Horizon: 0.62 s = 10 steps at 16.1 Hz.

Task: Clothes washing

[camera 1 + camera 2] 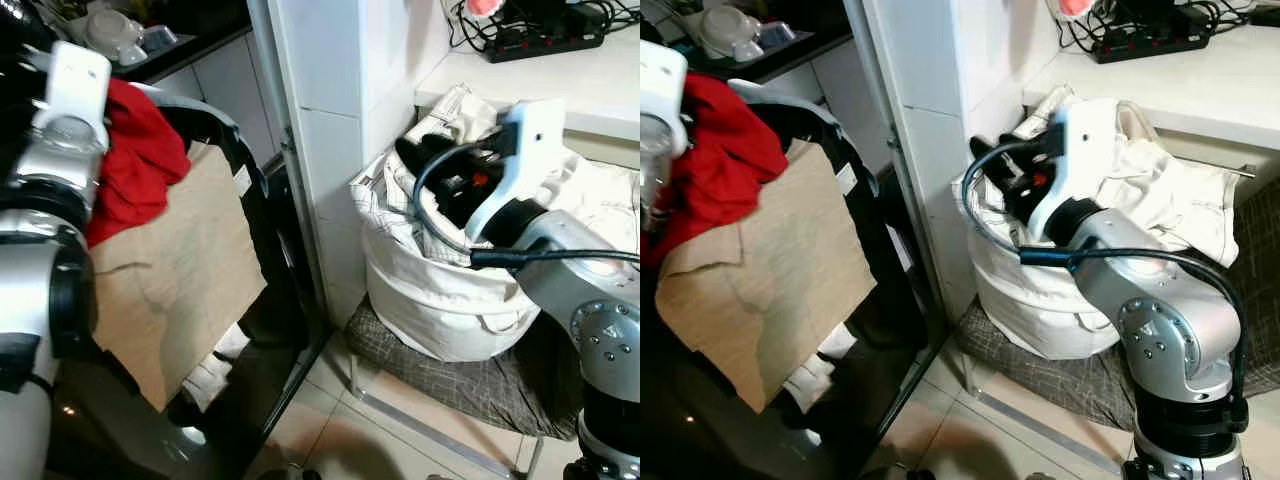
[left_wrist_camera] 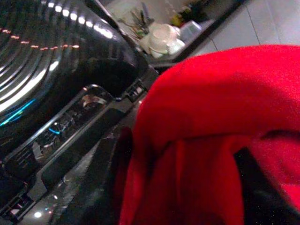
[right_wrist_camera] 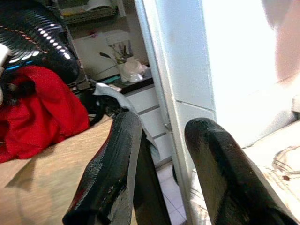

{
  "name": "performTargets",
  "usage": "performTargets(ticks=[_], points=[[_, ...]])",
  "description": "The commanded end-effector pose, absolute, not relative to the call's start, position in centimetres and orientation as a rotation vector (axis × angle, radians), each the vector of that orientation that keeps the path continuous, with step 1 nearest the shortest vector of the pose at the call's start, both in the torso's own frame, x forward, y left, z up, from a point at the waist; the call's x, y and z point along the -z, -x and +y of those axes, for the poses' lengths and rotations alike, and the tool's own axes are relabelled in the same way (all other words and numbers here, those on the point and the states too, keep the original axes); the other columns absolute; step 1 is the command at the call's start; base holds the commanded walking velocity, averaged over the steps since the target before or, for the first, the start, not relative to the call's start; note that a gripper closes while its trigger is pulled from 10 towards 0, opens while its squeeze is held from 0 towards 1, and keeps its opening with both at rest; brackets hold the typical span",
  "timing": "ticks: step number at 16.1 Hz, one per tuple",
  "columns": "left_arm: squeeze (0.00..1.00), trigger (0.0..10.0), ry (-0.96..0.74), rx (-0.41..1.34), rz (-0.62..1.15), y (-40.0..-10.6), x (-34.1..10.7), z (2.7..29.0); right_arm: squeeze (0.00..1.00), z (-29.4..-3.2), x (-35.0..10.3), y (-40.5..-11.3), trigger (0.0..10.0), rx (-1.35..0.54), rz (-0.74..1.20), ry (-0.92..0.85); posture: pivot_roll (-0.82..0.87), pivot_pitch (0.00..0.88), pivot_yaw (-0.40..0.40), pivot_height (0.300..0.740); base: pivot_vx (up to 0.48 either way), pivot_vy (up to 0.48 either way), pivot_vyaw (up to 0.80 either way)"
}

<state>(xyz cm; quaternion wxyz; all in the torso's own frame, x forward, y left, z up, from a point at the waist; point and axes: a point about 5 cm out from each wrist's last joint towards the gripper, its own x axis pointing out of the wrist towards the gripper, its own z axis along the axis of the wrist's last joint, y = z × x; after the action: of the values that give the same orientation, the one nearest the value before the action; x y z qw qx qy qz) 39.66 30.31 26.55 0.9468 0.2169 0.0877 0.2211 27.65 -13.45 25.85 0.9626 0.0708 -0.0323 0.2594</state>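
Observation:
A red garment (image 1: 140, 165) bunches at the dark mouth of the washing machine (image 2: 51, 61), on top of a tan cloth (image 1: 170, 270) that hangs down over the machine's front. My left gripper (image 2: 262, 187) is wrapped in the red garment and open around it; its fingers are mostly hidden. On the right stands a white laundry bag (image 1: 440, 290) stuffed with pale checked fabric (image 1: 460, 105). My right gripper (image 1: 425, 155) hovers at the bag's top near the wall corner, open, with nothing between its fingers (image 3: 117, 154).
The bag rests on a grey-cushioned stool (image 1: 470, 385) with a metal frame. A white tiled pillar (image 1: 330, 110) separates bag and machine. Behind the bag, a white counter (image 1: 600, 90) carries a black power strip (image 1: 545, 40). Dishes (image 1: 110, 35) sit on a dark worktop behind the machine.

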Motion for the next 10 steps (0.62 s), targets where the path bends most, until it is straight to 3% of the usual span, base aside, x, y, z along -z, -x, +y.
performTargets(ticks=[1,4,5,6,7,8,10], points=[[1.00,10.0,-0.406,-0.498,0.114,-39.5,-28.5,30.9,0.00,-13.2,-26.0,-27.7,10.0,-0.529,-0.066,-0.151,-0.20,0.000,0.183,0.740,0.000,0.000,0.00],[1.00,10.0,-0.450,-0.566,0.088,-39.2,-29.0,31.6,0.00,-13.2,-25.5,-27.9,10.0,-0.501,-0.039,-0.149,-0.20,0.000,0.184,0.740,0.000,0.000,0.00],[0.00,10.0,-0.547,-0.555,0.114,-39.2,-28.6,31.5,0.00,-13.2,-24.7,-27.9,10.0,-0.486,0.013,-0.130,-0.20,0.000,0.181,0.740,0.000,0.000,0.00],[0.00,10.0,-0.539,-0.400,0.240,-39.7,-26.5,30.1,0.00,-13.0,-24.4,-27.7,10.0,-0.499,0.030,-0.125,-0.19,0.000,0.175,0.740,0.000,0.000,0.00],[0.00,10.0,-0.424,-0.347,0.292,-39.9,-24.9,29.1,0.00,-12.7,-24.3,-27.6,10.0,-0.513,0.035,-0.129,-0.19,0.000,0.181,0.740,0.000,0.000,0.00],[0.00,10.0,-0.285,-0.350,0.278,-40.1,-24.4,28.5,0.00,-12.5,-24.3,-27.6,10.0,-0.520,0.036,-0.124,-0.19,0.000,0.177,0.740,0.000,0.000,0.00],[0.00,10.0,-0.174,-0.365,0.244,-40.3,-24.1,27.9,0.00,-12.6,-24.5,-27.7,10.0,-0.514,0.031,-0.123,-0.19,0.000,0.179,0.740,0.000,0.000,0.00]])
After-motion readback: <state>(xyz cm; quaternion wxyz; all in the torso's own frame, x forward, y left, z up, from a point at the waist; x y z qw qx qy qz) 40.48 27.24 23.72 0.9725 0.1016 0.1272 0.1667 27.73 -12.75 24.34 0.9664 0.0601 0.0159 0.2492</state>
